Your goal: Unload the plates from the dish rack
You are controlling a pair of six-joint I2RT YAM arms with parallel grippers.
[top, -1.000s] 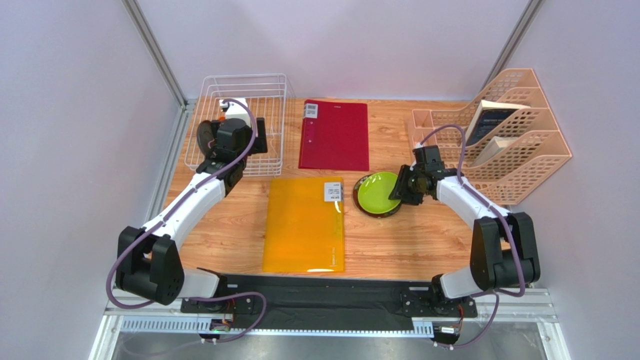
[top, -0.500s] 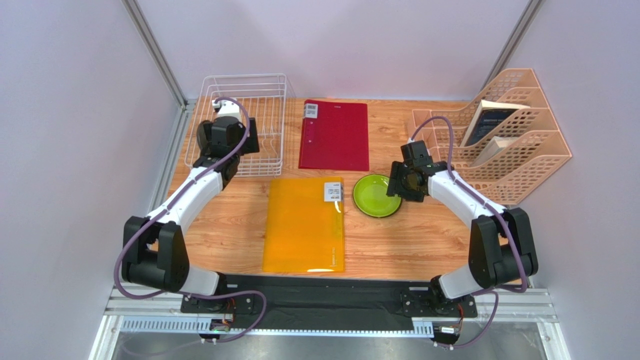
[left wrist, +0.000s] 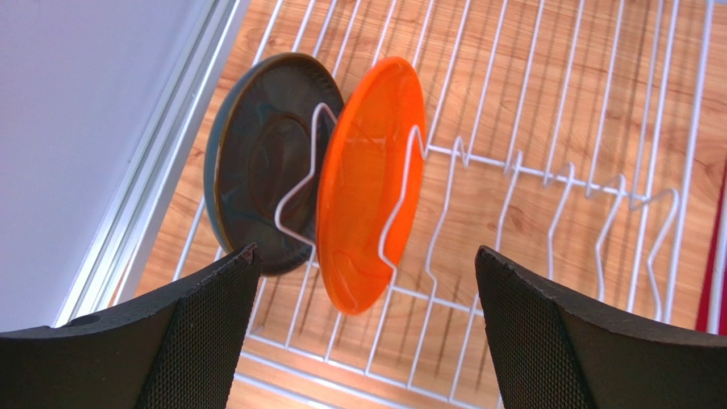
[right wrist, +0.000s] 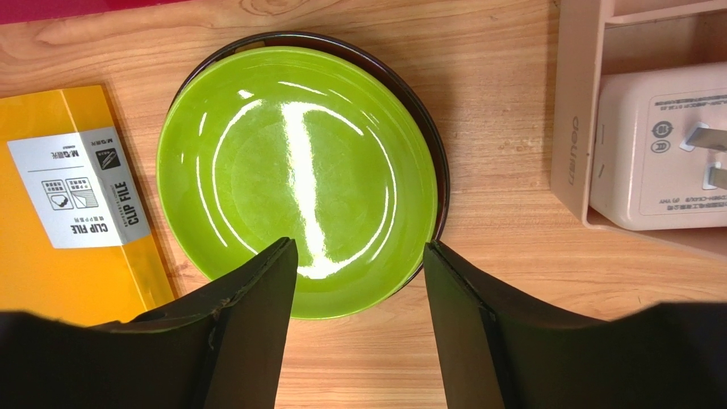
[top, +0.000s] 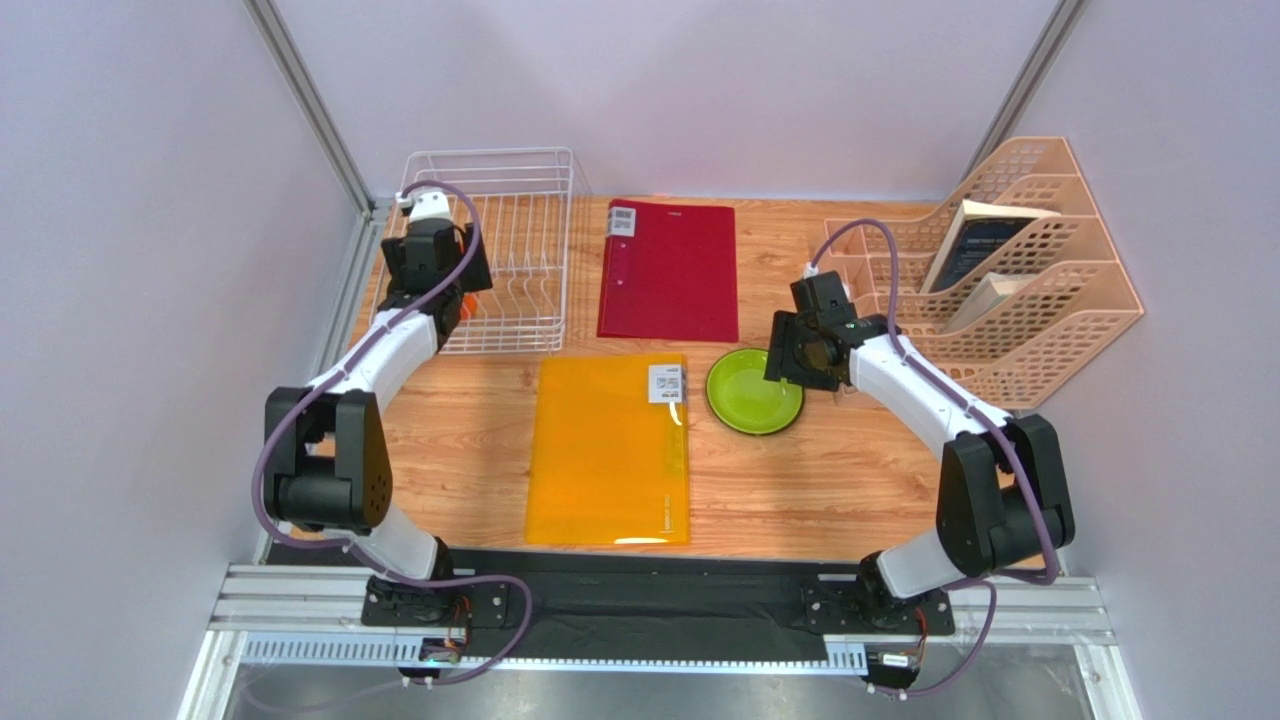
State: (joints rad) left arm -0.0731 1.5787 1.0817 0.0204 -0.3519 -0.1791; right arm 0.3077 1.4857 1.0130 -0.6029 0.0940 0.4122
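Note:
The white wire dish rack point(top: 559, 225) stands at the back left. In its left end, between the tines point(left wrist: 546, 175), an orange plate point(left wrist: 371, 183) and a dark teal-grey plate point(left wrist: 256, 162) stand on edge. My left gripper point(left wrist: 365, 256) hovers above them, open wide and holding nothing. A lime green plate point(top: 753, 390) lies flat on the table, stacked on a dark plate of which only the rim point(right wrist: 437, 162) shows. My right gripper point(right wrist: 358, 251) is open just above the green plate's point(right wrist: 294, 175) near edge, with nothing between its fingers.
A red folder point(top: 669, 270) lies beside the rack and a yellow folder point(top: 609, 450) in front of it, close to the green plate. A peach file organiser point(top: 1007, 285) with books and a white plug adapter point(right wrist: 657, 145) stands at the right. The metal frame rail point(left wrist: 171, 162) runs along the rack's left side.
My right gripper opened and let go of the green plate, which now lies flat, then drew back a little. My left arm swung to the rack's left end, over the two plates.

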